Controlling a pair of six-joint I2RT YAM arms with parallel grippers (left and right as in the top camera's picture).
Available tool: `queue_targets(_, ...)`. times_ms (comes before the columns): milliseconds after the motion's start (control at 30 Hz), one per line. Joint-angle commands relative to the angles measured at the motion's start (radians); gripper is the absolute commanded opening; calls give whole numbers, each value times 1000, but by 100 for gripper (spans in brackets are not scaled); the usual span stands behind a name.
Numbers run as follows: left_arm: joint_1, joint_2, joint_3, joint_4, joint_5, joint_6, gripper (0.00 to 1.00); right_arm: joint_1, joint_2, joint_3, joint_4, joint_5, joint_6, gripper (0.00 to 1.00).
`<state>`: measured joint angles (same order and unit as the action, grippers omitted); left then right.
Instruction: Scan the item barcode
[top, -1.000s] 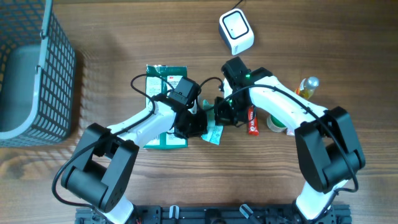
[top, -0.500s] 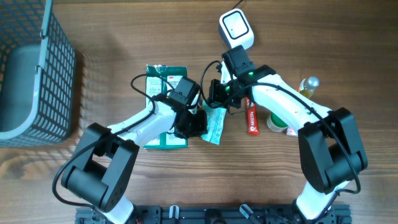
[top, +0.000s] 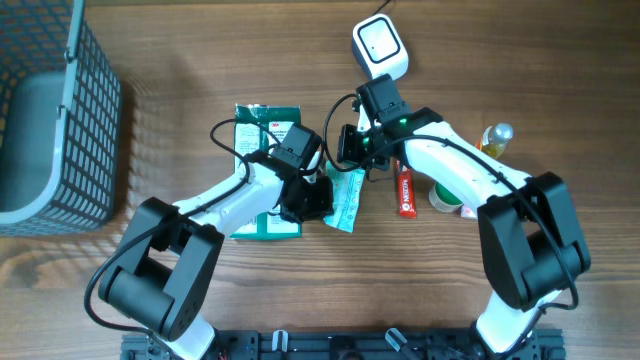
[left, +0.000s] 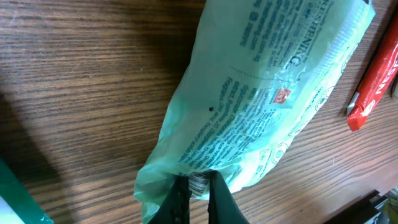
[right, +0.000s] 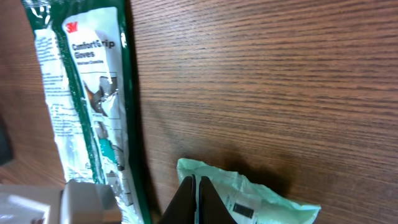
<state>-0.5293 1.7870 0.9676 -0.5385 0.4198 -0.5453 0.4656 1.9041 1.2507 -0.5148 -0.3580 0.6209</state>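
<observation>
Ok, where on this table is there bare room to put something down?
Bare wood lies between the wire basket and the green glove pack, along the far edge left of the white scanner, and in the far right corner beyond the bottle. The middle is crowded: left gripper and right gripper pinch the pale green packet, red tube beside it.

Your arms both reach inward, wrists near each other. Left gripper (left: 196, 190) and right gripper (right: 195, 190): jaws closed, each pinching an end of the green packet (left: 261, 106).
</observation>
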Motion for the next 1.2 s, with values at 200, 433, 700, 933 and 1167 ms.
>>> queue_targets(200,-2,48,-18,0,-55,-13,4,2,135,-69,25,29,12,5)
queue_targets(433,-2,48,-18,-24,-60,-12,4,2,144,-70,25,29,11,5)
queue_targets(700,36,40,-18,-146,-70,-3,4,2,144,-70,27,29,11,5)
queue_targets(933,148,-151,61,-327,-240,21,4,2,144,-70,29,29,8,5)
queue_targets(1167,275,-315,79,-327,-340,16,4,2,144,-70,28,29,-18,13)
